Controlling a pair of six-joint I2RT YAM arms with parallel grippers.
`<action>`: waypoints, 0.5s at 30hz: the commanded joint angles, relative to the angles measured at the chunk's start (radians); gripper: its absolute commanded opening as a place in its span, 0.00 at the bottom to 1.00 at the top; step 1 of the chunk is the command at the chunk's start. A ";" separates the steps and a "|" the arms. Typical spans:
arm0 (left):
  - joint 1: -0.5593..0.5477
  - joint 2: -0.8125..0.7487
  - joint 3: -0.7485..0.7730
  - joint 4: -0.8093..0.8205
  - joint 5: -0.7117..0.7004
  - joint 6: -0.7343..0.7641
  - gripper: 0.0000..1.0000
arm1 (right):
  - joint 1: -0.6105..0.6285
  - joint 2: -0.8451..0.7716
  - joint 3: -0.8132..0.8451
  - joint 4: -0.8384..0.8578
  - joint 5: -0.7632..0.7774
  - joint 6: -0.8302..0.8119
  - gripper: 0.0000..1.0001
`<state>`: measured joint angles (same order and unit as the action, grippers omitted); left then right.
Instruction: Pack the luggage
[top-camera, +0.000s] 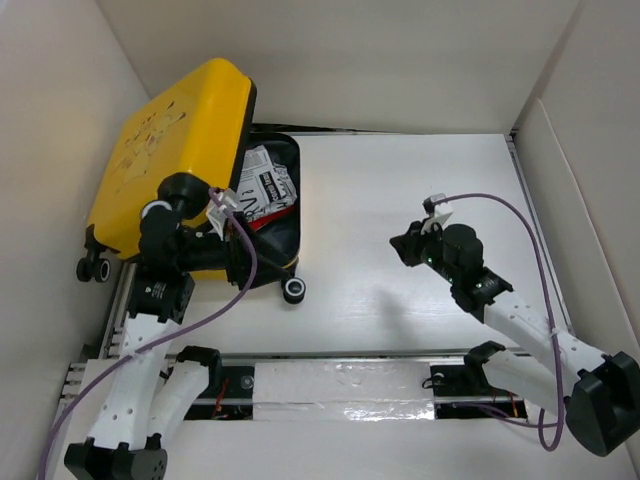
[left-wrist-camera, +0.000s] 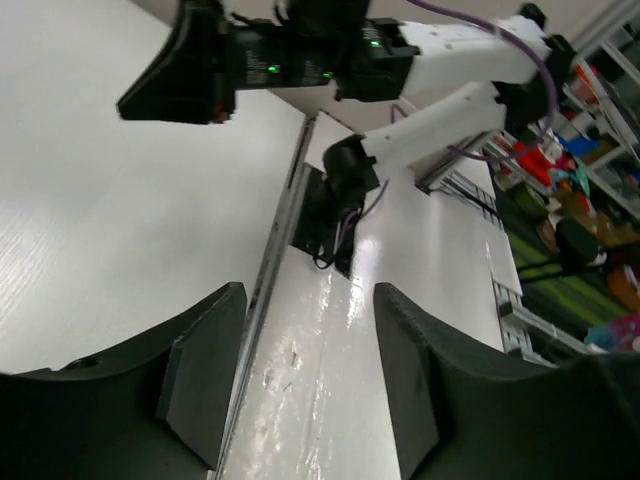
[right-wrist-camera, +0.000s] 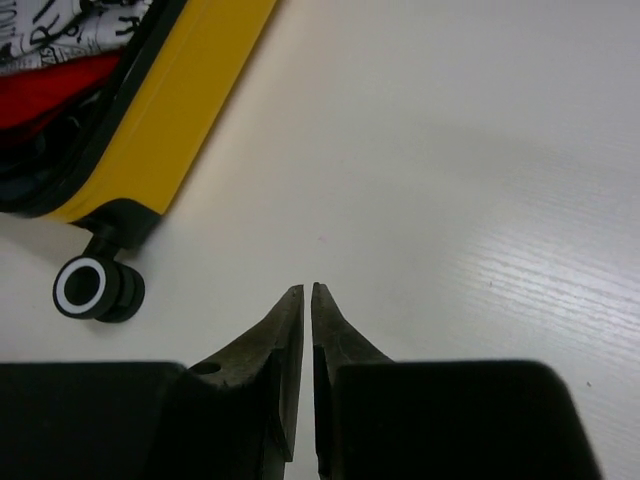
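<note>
Luggage lid (top-camera: 170, 140) overhead; wheel (right-wrist-camera: 97, 289) in right-wrist close-up.

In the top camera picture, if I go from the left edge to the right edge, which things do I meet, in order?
Black wheel → yellow lid of the luggage → clothes in its open half → bare table → right gripper. The left arm overlaps the luggage, so it is left out.

Black lettering on white cloth (right-wrist-camera: 60, 30) inside the luggage (right-wrist-camera: 175, 110), at ten o'clock; too blurred to read.
</note>
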<state>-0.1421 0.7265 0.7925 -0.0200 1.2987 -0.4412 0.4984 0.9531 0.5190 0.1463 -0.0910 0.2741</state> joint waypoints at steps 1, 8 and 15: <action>-0.010 -0.061 0.125 0.113 0.199 0.006 0.51 | 0.006 -0.039 0.068 0.045 0.050 0.014 0.15; -0.019 -0.004 0.148 1.182 0.055 -0.819 0.64 | 0.006 -0.122 0.163 -0.083 0.125 -0.012 0.38; 0.004 0.189 0.580 -0.023 -0.683 -0.195 0.45 | 0.028 -0.123 0.231 -0.128 -0.012 -0.056 0.19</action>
<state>-0.1532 0.8333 1.2778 0.4316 1.0252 -0.8413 0.5014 0.8234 0.7147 0.0376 -0.0429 0.2428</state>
